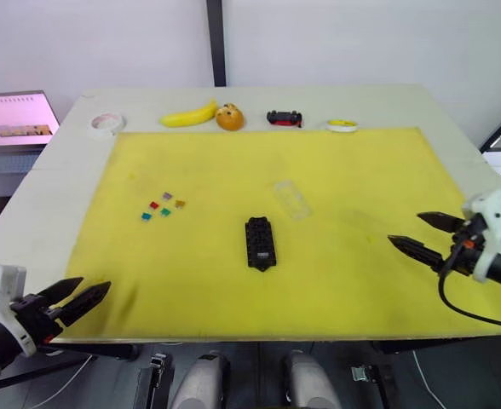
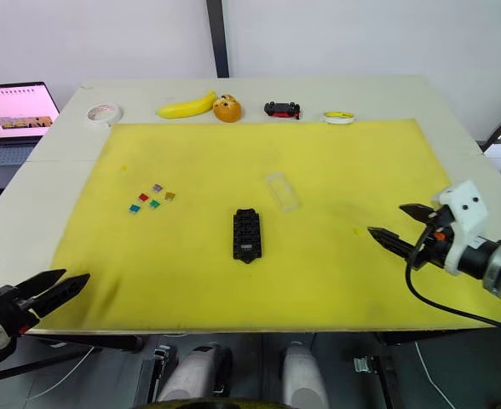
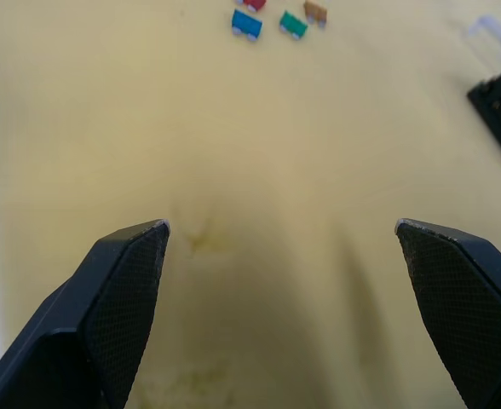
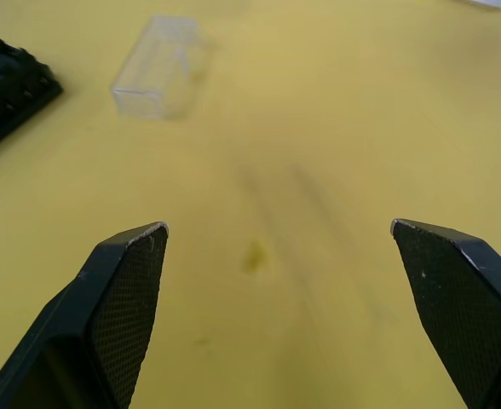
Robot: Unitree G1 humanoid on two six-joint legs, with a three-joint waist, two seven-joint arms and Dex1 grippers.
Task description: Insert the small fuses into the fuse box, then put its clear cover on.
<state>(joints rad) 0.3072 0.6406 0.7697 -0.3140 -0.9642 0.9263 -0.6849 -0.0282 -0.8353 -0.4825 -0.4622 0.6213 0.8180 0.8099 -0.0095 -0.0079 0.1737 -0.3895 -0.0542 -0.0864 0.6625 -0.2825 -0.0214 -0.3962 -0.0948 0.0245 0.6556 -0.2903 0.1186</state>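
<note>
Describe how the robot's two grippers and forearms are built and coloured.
Each gripper, left and right, has two black tapering fingers with fine cross-hatched pads. White blocky housings sit behind them on silver-grey forearms with black wrist sections. A black cable loops beneath the right wrist.

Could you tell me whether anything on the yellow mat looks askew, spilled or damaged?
Nothing stands out. The fuses lie loose in a small cluster, the fuse box sits flat mid-mat, and the clear cover lies apart beside it, angled but intact. Both grippers are open.

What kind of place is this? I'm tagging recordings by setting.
Probably a robot test room, not a home: a yellow mat covers the table, test props like a banana line its far edge, and a laptop sits alongside.
</note>
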